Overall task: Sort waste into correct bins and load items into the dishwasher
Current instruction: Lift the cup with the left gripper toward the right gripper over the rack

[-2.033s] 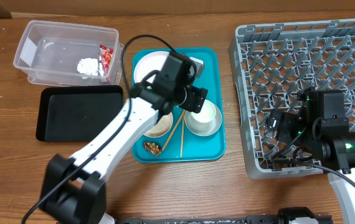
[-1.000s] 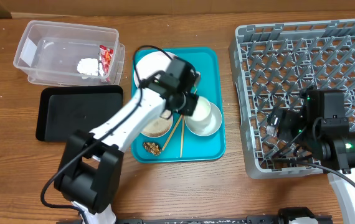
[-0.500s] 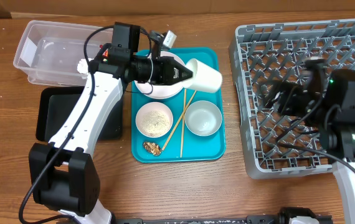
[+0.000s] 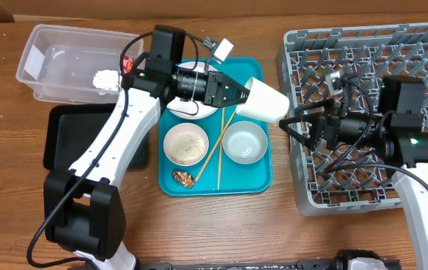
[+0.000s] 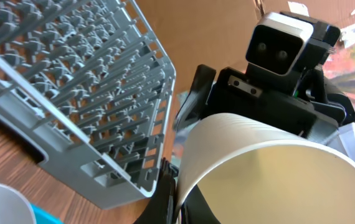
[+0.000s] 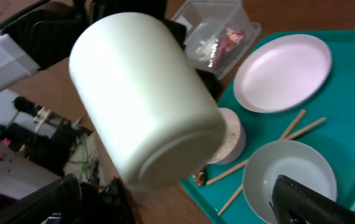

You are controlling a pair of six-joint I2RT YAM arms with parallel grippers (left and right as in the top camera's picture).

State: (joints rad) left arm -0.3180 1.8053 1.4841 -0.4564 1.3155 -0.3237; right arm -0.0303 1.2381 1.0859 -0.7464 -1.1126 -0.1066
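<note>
Gripping: left gripper [image 4: 238, 94] clamped on the rim of the cup [image 4: 263, 100].
Cup: in the air, tipped on its side, base toward 4 o'clock, over the 2 o'clock edge of the tray [image 4: 253, 181], just beside the rack [image 4: 364, 67].
Right gripper [image 4: 298, 124]: spread wide, holding nothing, at 4 o'clock of the cup's base; touching or not, cannot tell.
Tray: rice bowl [image 4: 186, 144], empty bowl [image 4: 245, 142], chopsticks [image 4: 218, 154] between them, scrap [image 4: 183, 178] at 7 o'clock, plate [image 6: 283, 71] at 11 o'clock.
Tub [image 4: 64, 60]: 10 o'clock on the table [image 4: 274, 225], with wad [image 4: 107, 78] and wrapper [image 6: 230, 34] inside.
Black tray [image 4: 86, 135]: at 6 o'clock of the tub.
</note>
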